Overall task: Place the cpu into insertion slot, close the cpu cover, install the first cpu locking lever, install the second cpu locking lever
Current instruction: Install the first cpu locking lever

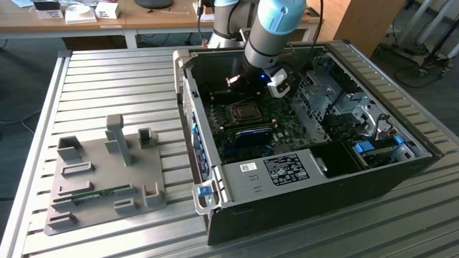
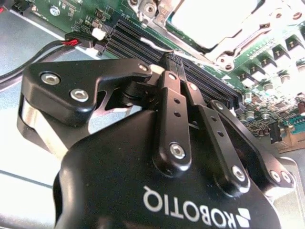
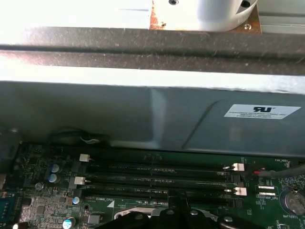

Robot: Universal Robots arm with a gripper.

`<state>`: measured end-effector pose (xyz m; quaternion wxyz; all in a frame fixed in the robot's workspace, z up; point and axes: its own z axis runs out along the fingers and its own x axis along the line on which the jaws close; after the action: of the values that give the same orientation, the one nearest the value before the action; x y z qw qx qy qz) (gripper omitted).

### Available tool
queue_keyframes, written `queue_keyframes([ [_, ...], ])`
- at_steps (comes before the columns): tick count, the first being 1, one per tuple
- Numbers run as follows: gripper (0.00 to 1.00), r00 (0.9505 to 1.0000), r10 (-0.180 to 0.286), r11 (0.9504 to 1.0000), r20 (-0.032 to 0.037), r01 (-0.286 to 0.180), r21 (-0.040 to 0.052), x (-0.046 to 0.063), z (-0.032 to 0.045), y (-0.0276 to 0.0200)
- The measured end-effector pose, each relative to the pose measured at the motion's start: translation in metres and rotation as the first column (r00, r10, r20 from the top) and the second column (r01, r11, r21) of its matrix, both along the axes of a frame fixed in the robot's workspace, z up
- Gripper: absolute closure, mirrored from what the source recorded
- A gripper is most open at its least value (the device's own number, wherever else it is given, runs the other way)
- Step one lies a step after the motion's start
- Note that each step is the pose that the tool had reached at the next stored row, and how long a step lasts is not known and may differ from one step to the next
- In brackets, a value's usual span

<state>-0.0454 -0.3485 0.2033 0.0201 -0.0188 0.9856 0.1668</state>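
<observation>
While the end effector (image 2: 170,61) hangs pinched tight on nothing just by the black memory slots (image 2: 143,40), the insertion slot (image 1: 244,112) lies at its six o'clock in the exterior view. The silvery cpu cover (image 2: 200,43) frames a pale, glaring square.

My arm (image 1: 267,40) is a thick grey tube with a light blue cap (image 1: 281,13) on the joint. At the wrist there is a small white bracket (image 1: 278,84). My hand (image 2: 171,64) is matte black, with white lettering on its body. Its flat fingers (image 2: 172,114) are bars with rounded ends, fastened by round silver screws (image 2: 177,151).
</observation>
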Motion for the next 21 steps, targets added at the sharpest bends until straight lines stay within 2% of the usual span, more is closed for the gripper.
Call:
queue_keyframes([
  [21,0.89,1.0000,0.000,1.0000,0.0001,0.000,0.0001,0.0000,-0.0002,-0.0027],
])
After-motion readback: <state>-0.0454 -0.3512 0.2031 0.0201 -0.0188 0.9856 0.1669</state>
